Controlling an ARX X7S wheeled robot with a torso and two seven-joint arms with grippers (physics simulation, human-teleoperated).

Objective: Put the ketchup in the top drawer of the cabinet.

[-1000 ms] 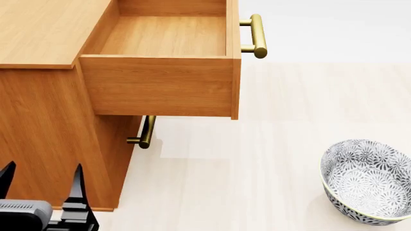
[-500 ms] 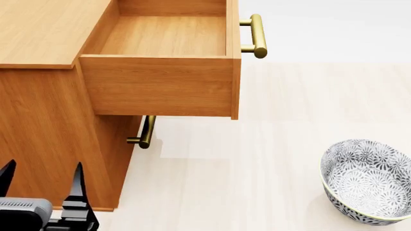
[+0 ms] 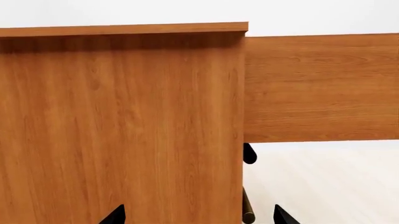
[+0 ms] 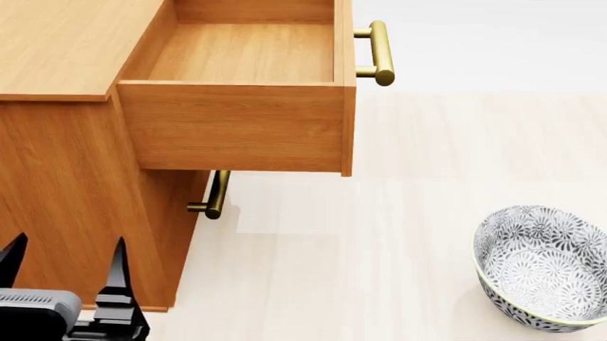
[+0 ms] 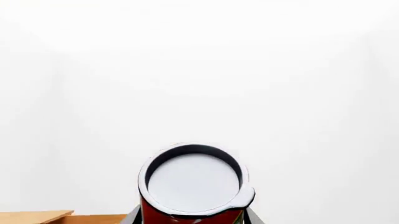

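The ketchup (image 5: 192,186) was grasped between the right gripper's fingers (image 5: 132,215), clear of the cabinet (image 4: 67,42). The left gripper's fingers (image 4: 118,266) were spread and empty beside the cabinet. The top drawer (image 4: 237,124) was pulled out; a bowl (image 4: 541,266) rested on the surface (image 4: 379,249).

Bare simulated room: wood-grain cabinet (image 4: 67,163), pale plank floor (image 4: 379,234), plain white walls, patterned bowl (image 4: 541,266).

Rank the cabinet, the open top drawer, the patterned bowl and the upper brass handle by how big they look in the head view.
1. cabinet
2. top drawer
3. patterned bowl, nearer the camera, so true size unsure
4. upper brass handle
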